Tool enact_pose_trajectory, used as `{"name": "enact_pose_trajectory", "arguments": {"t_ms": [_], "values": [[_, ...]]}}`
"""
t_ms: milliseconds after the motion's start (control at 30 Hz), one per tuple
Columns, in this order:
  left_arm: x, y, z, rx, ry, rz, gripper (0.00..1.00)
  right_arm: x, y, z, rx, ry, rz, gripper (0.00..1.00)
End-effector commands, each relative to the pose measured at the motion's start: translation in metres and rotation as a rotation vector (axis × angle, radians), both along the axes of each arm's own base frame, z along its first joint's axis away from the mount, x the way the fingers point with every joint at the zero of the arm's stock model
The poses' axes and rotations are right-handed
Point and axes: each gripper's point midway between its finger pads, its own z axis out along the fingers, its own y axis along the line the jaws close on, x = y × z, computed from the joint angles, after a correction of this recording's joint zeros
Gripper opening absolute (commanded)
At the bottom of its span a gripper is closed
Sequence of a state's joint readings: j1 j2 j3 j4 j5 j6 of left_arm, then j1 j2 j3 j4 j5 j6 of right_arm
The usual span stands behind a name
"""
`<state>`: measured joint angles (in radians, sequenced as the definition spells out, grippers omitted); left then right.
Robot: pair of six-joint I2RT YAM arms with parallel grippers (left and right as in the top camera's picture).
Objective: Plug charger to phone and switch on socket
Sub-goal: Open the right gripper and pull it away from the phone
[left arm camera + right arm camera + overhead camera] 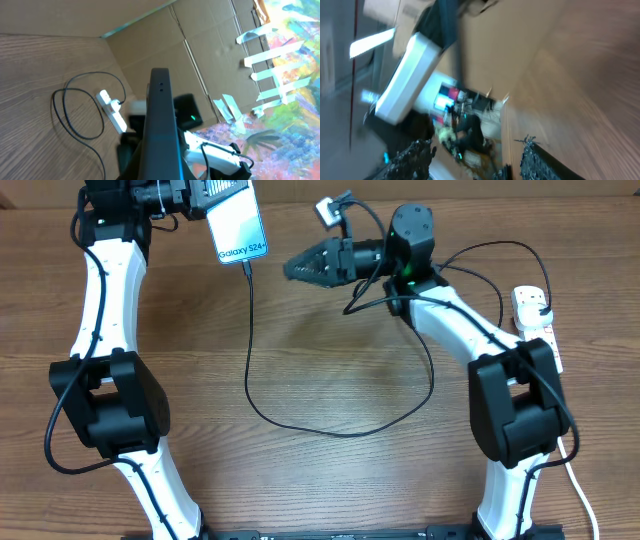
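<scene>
One phone [238, 225] in play, and there it is, clamped at its top end by the left gripper [205, 198], light-blue screen up, dark Galaxy text at its lower end. From the left wrist view it shows edge-on, a dark slab straight up the middle.

One charger [250, 370] too. Its connector tip meets the phone's bottom edge, and the thin black cable drops away from the phone. It swings in a wide loop on the near side and to the right, then climbs off toward the socket.

One socket [533, 310], a white strip lying well to the right of the phone, partly behind the right arm [470, 330]. The cable's far end reaches it, but whether the plug sits fully home I cannot tell.

Two arms, two grippers. The right gripper [298, 268] hovers just right of the phone's lower end, pointing at it, fingers [415, 157] spread with nothing between them. The left arm [110, 270] stretches away from the phone on its near-left side.

Underneath everything, one table [330, 470] of brown wood grain. Beyond the phone, brown cardboard panels [210, 45] wall the scene in. Several strips of white tape [265, 55] are stuck on them, with a brightly coloured painted panel [295, 115] alongside.
</scene>
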<state>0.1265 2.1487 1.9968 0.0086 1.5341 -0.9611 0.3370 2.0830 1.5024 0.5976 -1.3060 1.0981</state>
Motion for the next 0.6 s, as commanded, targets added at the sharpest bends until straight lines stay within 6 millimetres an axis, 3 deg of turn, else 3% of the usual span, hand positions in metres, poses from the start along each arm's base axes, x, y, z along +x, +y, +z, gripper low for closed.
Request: {"name": "enact_pose_trajectory", "arguments": {"t_ms": [0, 200, 333, 467, 567], "values": [[-0.004, 0.003, 0.007, 0.002, -0.031, -0.011, 0.05, 0.026, -0.022, -0.001, -0.03, 0.019, -0.129, 0.61], [-0.001, 0.004, 0.005, 0.005, -0.025, 0.011, 0.04, 0.048, -0.053, -0.069, -0.232, 0.207, -0.299, 0.63], [0.0, 0.003, 0.001, 0.01, -0.034, 0.019, 0.04, 0.043, -0.08, -0.126, -0.452, 0.307, -0.398, 0.63], [0.004, 0.0, -0.025, 0.046, 0.027, 0.077, 0.04, 0.034, -0.115, -0.17, -0.678, 0.394, -0.499, 0.63], [0.005, -0.004, -0.057, 0.131, 0.092, 0.139, 0.04, 0.028, -0.133, -0.18, -0.767, 0.411, -0.53, 0.63]]}}
